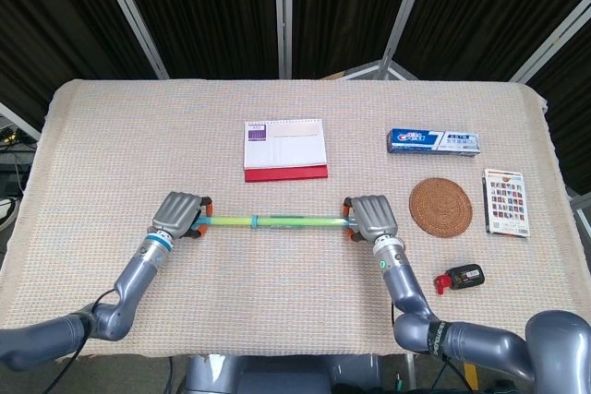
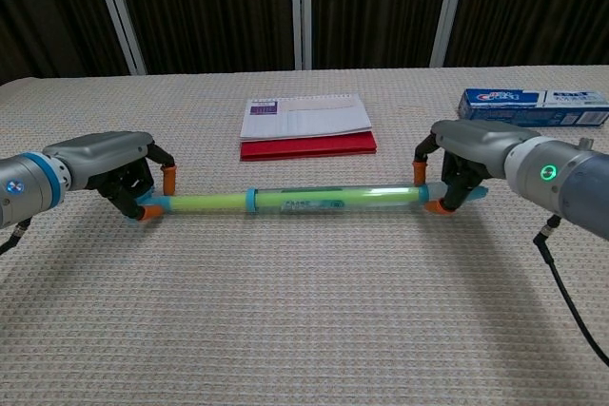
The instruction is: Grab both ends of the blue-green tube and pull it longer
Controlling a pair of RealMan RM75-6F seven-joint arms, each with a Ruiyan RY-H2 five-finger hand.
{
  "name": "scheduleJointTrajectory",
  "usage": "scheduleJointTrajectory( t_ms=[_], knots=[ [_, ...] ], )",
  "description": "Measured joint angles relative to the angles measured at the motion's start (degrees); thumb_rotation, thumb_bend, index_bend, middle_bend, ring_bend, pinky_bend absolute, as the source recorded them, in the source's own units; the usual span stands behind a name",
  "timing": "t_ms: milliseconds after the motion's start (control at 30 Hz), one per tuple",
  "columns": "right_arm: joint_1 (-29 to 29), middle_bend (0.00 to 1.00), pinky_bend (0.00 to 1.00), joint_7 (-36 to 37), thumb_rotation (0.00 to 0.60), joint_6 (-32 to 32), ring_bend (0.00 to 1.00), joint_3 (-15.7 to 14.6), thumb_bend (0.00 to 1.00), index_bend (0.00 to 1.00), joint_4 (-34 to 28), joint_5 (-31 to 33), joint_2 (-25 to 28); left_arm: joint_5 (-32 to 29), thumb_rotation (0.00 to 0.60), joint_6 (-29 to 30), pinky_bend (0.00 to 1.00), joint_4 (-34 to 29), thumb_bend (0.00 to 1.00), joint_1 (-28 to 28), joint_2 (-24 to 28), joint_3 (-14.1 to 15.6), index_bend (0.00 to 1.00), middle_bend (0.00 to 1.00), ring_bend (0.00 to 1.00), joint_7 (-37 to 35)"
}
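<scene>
Tube: the blue-green tube (image 2: 295,201) lies across the table (image 1: 111,136), near the middle of its depth, in front of the red-and-white calendar (image 1: 284,149). In the chest view it seems lifted a little above the cloth, but I cannot tell this for sure.
Long axis: it runs left to right, almost level, from one hand to the other. So the pull must go along this same line, each hand moving outward, away from the other.
Left hand: the left hand (image 2: 119,170) holds the left end of the tube. Its orange-tipped fingers (image 2: 169,179) are curled around the end cap, palm turned down.
Right hand: the right hand (image 2: 466,161) holds the right end in the same manner, fingers closed over the end, knuckles up.
Nearer hand: neither one, each hand is already on its own end and both stand at about the same depth on the table.
Arm pose: both forearms come in low from the robot's side and spread outward, the wrists almost in line with the tube.
Step in hand: I judge that the grasp is done and the stretching is the work now; a blue ring (image 2: 251,200) marks a joint left of the middle.
Risk: if one hand rises or turns, the tube may bend at the joint or slip from the fingers.
</scene>
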Motion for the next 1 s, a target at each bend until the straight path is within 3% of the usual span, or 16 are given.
scheduleJointTrajectory(
  t_ms=[533,1000],
  knots=[
    [-3.20,1.00,1.00,3.16,0.600,1.72,1.00,-0.44,0.32,0.58,-5.12,-2.63,7.75,-1.17,0.600,0.84,1.00,-0.76,0.57,1.75,4.42,0.80,0.73,0.85,0.81,-1.46],
    [-5.51,1.00,1.00,6.75,0.600,2.01,1.00,-0.61,0.33,0.58,-5.49,-3.98,11.74,-1.79,0.600,0.57,1.00,1.80,0.57,3.10,6.29,1.37,0.73,0.85,0.81,-3.52]
  ],
)
